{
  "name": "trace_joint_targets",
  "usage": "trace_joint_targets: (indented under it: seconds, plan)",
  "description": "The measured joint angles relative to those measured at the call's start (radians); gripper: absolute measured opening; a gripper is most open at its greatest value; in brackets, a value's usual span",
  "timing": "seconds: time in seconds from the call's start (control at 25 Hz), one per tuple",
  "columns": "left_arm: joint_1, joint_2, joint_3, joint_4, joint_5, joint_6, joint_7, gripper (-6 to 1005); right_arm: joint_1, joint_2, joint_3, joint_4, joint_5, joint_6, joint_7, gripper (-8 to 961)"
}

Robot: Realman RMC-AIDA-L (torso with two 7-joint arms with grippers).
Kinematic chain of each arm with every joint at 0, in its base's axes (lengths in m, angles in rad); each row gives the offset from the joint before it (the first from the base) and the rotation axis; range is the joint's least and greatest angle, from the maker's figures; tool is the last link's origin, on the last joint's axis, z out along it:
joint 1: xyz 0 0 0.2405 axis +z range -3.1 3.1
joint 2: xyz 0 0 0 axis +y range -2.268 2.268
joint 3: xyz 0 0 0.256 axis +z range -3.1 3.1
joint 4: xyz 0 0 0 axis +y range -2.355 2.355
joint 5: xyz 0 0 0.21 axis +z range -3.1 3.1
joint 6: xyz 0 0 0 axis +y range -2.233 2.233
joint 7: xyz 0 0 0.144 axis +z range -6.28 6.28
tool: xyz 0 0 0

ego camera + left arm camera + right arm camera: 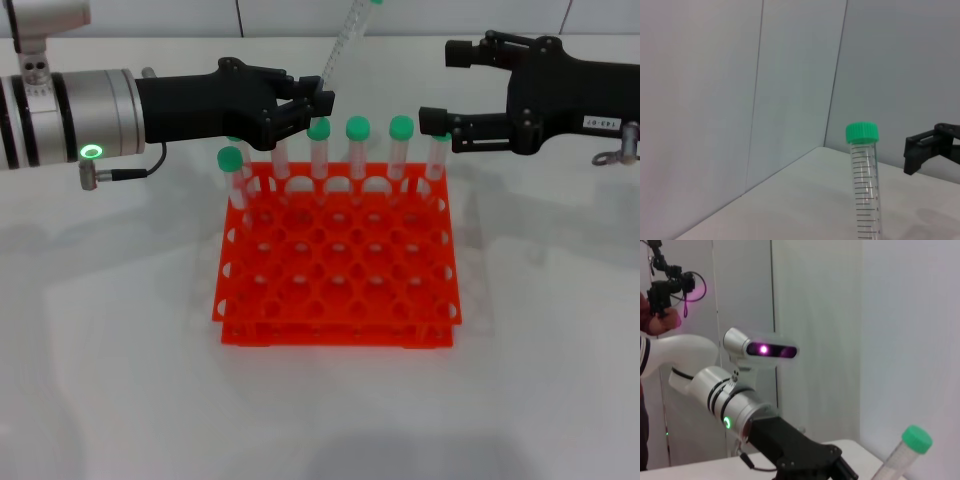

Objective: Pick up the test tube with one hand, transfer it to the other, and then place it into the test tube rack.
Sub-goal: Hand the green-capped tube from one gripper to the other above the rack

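My left gripper (318, 103) is shut on the lower end of the test tube (338, 52), just above the back row of the orange-red test tube rack (330, 332). The tube leans up and to the right, and its green cap reaches the picture's top edge. In the left wrist view the tube (865, 190) stands with its cap up. The right wrist view shows the same tube (905, 452) beside my left gripper (837, 467). My right gripper (442, 88) hangs open to the right of the tube, over the rack's back right corner, holding nothing.
Several green-capped tubes (357, 150) stand in the rack's back row, and one more (232, 175) at the left. A white wall runs close behind the table. In the right wrist view a person (652, 315) stands behind the robot.
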Motion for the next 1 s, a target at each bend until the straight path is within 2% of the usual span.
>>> trace_joint_targets:
  seconds: [0.52,1.0]
  plan:
    - [0.0,0.0,0.001,0.0,-0.001,0.002,0.012,248,0.052,0.004,-0.003,0.035,0.037,0.095,0.029,856]
    - [0.0,-0.002,0.004,0.0,-0.002,0.004,0.035,254,0.103,0.004,-0.003,0.071,0.056,0.104,0.038,855]
